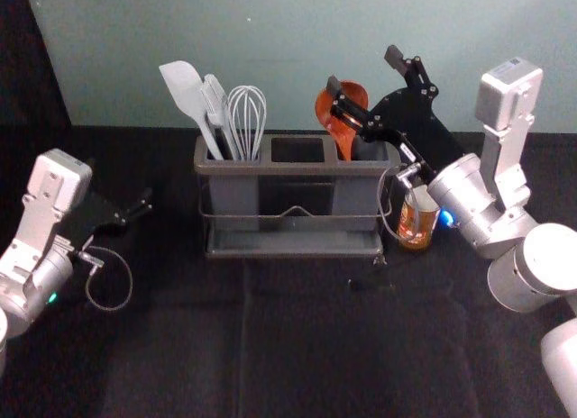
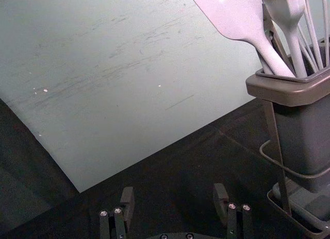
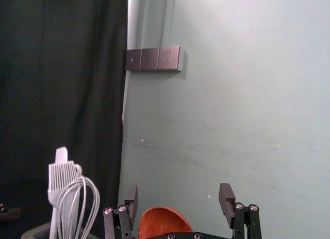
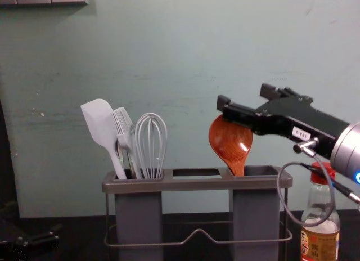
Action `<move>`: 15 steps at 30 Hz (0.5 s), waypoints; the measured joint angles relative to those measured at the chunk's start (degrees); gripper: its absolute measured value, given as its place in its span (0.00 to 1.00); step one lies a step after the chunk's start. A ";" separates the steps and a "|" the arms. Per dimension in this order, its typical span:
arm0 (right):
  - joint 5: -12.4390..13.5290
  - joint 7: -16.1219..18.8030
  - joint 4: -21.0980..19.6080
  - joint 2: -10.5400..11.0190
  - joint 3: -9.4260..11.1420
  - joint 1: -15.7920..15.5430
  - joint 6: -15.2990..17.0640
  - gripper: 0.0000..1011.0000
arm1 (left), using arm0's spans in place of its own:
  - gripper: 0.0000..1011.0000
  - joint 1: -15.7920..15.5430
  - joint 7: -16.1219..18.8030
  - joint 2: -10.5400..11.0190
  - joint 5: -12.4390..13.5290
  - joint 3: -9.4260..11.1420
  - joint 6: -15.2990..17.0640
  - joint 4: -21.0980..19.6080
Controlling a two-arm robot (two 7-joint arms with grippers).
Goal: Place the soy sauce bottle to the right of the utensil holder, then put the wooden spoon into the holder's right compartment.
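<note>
Soy sauce bottle [image 4: 319,245]: we see it upright on the desk [image 1: 297,346], just beside the utensil holder [image 1: 293,168], on its right. Behind everything rises the pale green-grey wall [image 1: 297,40], and in the right wrist view we have a dark curtain [image 3: 62,84] next to it. The desk is covered in black.

Our right arm [image 1: 487,206] reaches in over the bottle, and its right claw [image 1: 363,71] is spread, high above the holder's right part, about the head of the wooden spoon [image 4: 230,140]. In the chest view one side of that claw crosses in front of the spoon's top; whether they touch, we cannot tell. Our left arm [image 1: 41,220] is low at the left of the desk, its left claw [image 1: 120,182] also spread, apart from the holder.

The holder has grey cups under a brown-grey rim, a wire frame and a low tray. Next in size comes the bottle, with a red cap and an orange-and-yellow label; in the chest view a cable [image 4: 286,202] from the right arm passes in front of it.

The spoon stands in the holder's right compartment, reddish-brown head up, handle down inside. In the left compartment we find a pale spatula [image 4: 101,126], a whisk [image 4: 151,143] and a brush [image 4: 125,131] between them. Smallest, up on the wall, are socket plates [image 3: 153,58].
</note>
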 joint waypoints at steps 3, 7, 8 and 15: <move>-1.30 -1.79 -2.60 0.06 0.38 -1.21 0.79 0.99 | 0.99 0.00 0.00 0.00 0.00 0.00 0.00 0.00; -4.05 -5.38 -7.30 0.16 1.26 -3.60 3.15 0.99 | 0.99 0.00 0.00 0.00 0.00 0.00 0.00 0.00; -5.10 -6.72 -9.19 0.18 1.70 -4.68 4.31 0.99 | 0.99 0.00 0.00 0.00 0.00 0.00 0.00 0.00; -8.27 -11.12 -17.20 0.21 4.30 -10.42 9.47 0.99 | 0.99 0.00 0.00 0.00 0.00 0.00 0.00 0.00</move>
